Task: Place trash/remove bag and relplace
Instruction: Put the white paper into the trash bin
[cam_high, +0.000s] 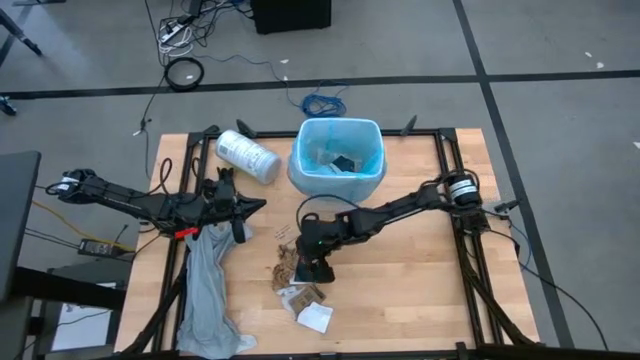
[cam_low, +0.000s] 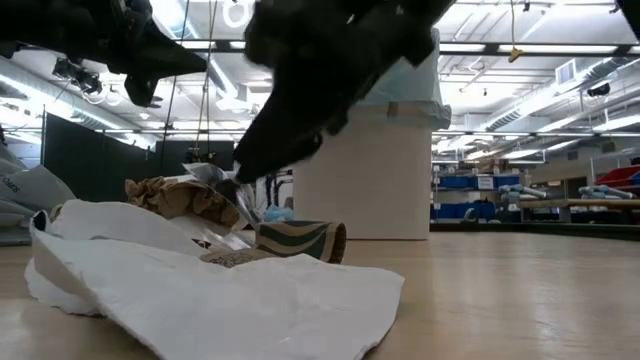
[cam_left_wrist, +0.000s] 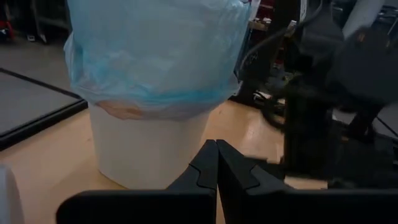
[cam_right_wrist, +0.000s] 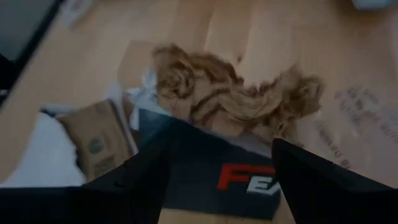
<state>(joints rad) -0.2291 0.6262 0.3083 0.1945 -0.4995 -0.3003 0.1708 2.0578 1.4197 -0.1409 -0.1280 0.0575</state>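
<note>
Wooden table (cam_high: 420, 290) – bag (cam_high: 338, 150) lines bin at 12 o'clock. Right gripper (cam_high: 318, 268), jaws spread, over trash (cam_high: 300, 285) near 6 o'clock; left gripper (cam_high: 232, 210), jaws pressed together, at 9 o'clock.

Brown and white trash (cam_high: 300, 283) is lying at six o'clock; the light-blue bag (cam_high: 338, 152) is lining the bin at twelve

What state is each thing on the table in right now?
Bin: upright, lined.
Blue bag: fitted over the bin's rim, scraps already inside.
Brown crumpled paper: loose on the table, just ahead of the right gripper.
White paper: lying flat.
Grey sheet: limp, sprawled on the table.
White roll: on its side.
Right gripper: open, low over the scraps.
Left gripper: shut, empty, facing the bin.
</note>
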